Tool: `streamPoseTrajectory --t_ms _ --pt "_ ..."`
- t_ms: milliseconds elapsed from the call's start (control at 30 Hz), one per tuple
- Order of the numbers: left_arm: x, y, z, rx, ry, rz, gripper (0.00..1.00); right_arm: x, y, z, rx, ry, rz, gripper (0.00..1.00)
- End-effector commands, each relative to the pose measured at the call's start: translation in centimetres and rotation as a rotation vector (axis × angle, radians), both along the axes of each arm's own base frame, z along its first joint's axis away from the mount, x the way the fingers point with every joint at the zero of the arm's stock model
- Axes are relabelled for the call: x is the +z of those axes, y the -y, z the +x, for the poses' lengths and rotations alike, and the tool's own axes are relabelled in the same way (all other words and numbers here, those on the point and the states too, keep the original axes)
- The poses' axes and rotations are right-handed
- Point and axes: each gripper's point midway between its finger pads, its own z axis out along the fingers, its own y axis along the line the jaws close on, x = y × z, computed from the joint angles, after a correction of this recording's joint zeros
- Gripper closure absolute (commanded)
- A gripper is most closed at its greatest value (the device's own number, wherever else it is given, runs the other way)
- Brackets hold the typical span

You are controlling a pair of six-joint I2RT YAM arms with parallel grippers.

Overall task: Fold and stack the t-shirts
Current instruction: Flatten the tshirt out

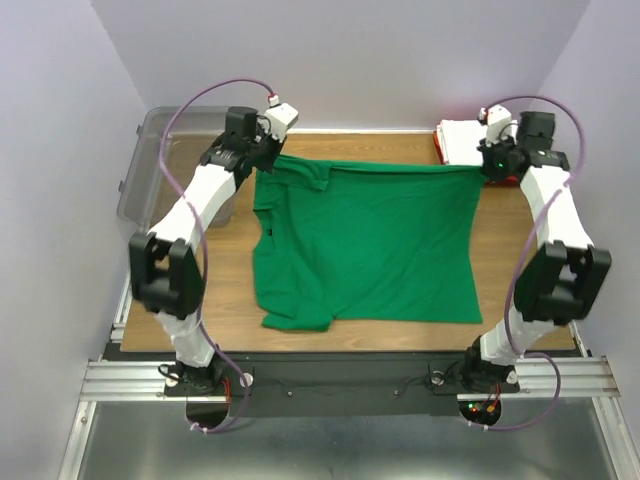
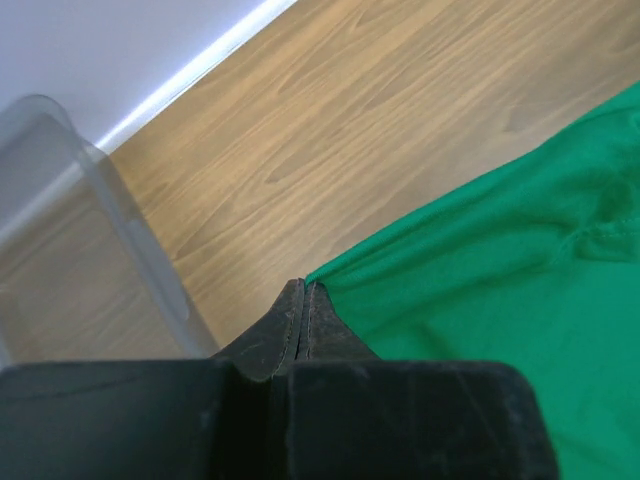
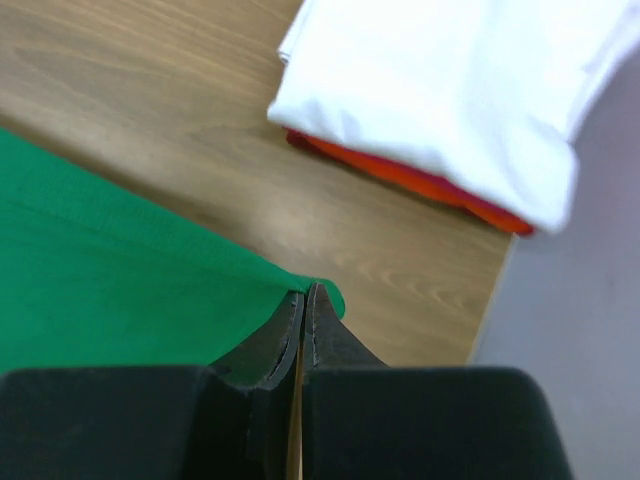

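Observation:
A bright green t-shirt (image 1: 365, 245) hangs stretched between my grippers above the middle of the wooden table (image 1: 466, 296). My left gripper (image 1: 262, 165) is shut on its far left corner; in the left wrist view the pinched gripper (image 2: 304, 287) holds the green t-shirt (image 2: 480, 300) at its edge. My right gripper (image 1: 484, 168) is shut on the far right corner, and in its wrist view the gripper (image 3: 306, 292) pinches the green t-shirt (image 3: 100, 270). A folded white t-shirt (image 3: 440, 80) rests on a folded red t-shirt (image 3: 420, 182) at the far right corner (image 1: 460, 135).
A clear grey plastic bin (image 1: 150, 160) stands at the far left edge of the table, close beside my left arm; its wall (image 2: 120, 240) fills the left of the left wrist view. White walls enclose the table on three sides.

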Motion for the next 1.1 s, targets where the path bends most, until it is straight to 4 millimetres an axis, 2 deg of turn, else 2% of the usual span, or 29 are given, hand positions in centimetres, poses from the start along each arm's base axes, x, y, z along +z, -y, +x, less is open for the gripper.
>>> streamPoseTrajectory --t_ms 0,33,100,133,167,200,233,267,300,333,367,400,433,467,500,533,567,600,633,667,700,733,800,867,900,933,967,1000,1067 --pt "2.3 -1.2 8.0 0.058 0.134 -0.013 1.0 0.7 -1.3 7.0 0.031 0.124 -0.001 0.99" --pt "1.4 -1.2 9.3 0.064 0.122 -0.008 1.0 0.1 -1.5 8.1 0.029 0.116 0.008 0.99" --pt "-0.6 -1.0 11.5 0.049 0.081 0.02 0.98 -0.9 -1.7 10.4 -0.006 0.102 0.029 0.81" --pt "-1.4 -1.2 13.7 0.08 0.059 0.034 0.75 -0.9 -1.7 12.3 -0.022 0.113 0.033 0.59" --pt "-1.7 -1.3 14.5 0.087 0.051 0.039 0.61 -1.0 -1.7 13.0 -0.032 0.114 0.046 0.59" --pt "1.8 -1.7 15.6 0.113 0.112 0.017 0.34 -0.7 -1.4 13.4 -0.054 0.116 0.048 0.46" --pt "-0.1 -2.0 15.6 0.118 0.048 0.026 0.22 0.3 -1.4 13.5 -0.054 0.119 0.042 0.43" --pt "0.7 -2.0 15.2 0.1 0.045 0.007 0.17 0.9 -1.4 12.9 -0.05 0.116 0.037 0.43" --pt "-0.5 -2.2 14.3 0.078 0.0 0.008 0.16 0.8 -1.6 11.8 -0.022 0.087 0.023 0.43" --pt "2.7 -2.5 12.5 0.042 0.04 -0.018 0.16 -0.6 -1.8 10.1 -0.002 0.039 0.015 0.43" --pt "3.1 -2.6 11.2 0.024 0.046 -0.019 0.16 0.8 -2.3 8.1 0.03 0.051 0.005 0.43" --pt "-1.5 -3.0 8.8 -0.007 -0.051 0.014 0.16 0.9 -2.3 6.6 0.072 0.046 -0.04 0.43" --pt "-0.9 -2.5 7.2 -0.06 -0.024 0.006 0.16 0.1 -2.5 4.7 0.098 0.005 -0.053 0.43" --pt "2.9 -2.6 4.3 -0.097 0.047 0.004 0.17 -0.8 -2.8 3.1 0.12 -0.03 -0.066 0.46" --pt "-0.2 -2.6 1.7 -0.139 -0.019 0.024 0.18 -1.5 -3.0 0.2 0.163 -0.059 -0.097 0.47" --pt "-0.4 -2.4 -0.1 -0.163 -0.038 0.011 0.2 -2.6 -3.2 -1.5 0.187 -0.099 -0.1 0.48" --pt "1.1 -2.2 -2.8 -0.224 -0.022 0.014 0.21 -3.5 -3.6 -3.7 0.213 -0.156 -0.102 0.49" --pt "0.3 -2.0 -4.6 -0.256 -0.052 0.019 0.24 -4.3 -3.8 -5.3 0.255 -0.192 -0.113 0.51" --pt "-1.8 -2.0 -6.6 -0.283 -0.115 0.028 0.27 -5.4 -4.1 -7.5 0.277 -0.24 -0.107 0.53" --pt "-1.8 -2.0 -8.9 -0.321 -0.136 0.034 0.28 -6.4 -4.4 -9.5 0.296 -0.308 -0.094 0.54" --pt "-3.9 -2.3 -10.8 -0.335 -0.196 0.041 0.29 -7.2 -4.5 -10.8 0.329 -0.341 -0.108 0.58" --pt "-3.9 -2.4 -12.8 -0.357 -0.21 0.045 0.31 -8.1 -4.6 -12.7 0.338 -0.379 -0.107 0.59" --pt "-6.3 -2.8 -15.4 -0.392 -0.267 0.067 0.32 -9.5 -4.4 -14.4 0.365 -0.419 -0.14 0.63" --pt "-7.9 -3.0 -18.2 -0.43 -0.308 0.104 0.32 -11.6 -4.3 -16.4 0.394 -0.473 -0.173 0.66" --pt "-7.6 -3.0 -18.7 -0.439 -0.302 0.115 0.32 -12.2 -4.3 -16.9 0.402 -0.488 -0.179 0.67" --pt "-9.1 -3.1 -20.2 -0.455 -0.347 0.125 0.32 -12.9 -4.4 -17.3 0.412 -0.501 -0.181 0.68" --pt "-9.3 -3.3 -21.0 -0.458 -0.351 0.137 0.32 -14.1 -4.5 -18.4 0.421 -0.53 -0.182 0.68" --pt "-10.6 -3.3 -22.1 -0.475 -0.382 0.151 0.31 -14.8 -4.6 -18.8 0.431 -0.542 -0.194 0.68" --pt "-11.5 -3.3 -23.4 -0.488 -0.394 0.18 0.29 -16.1 -4.7 -19.3 0.438 -0.552 -0.209 0.69"
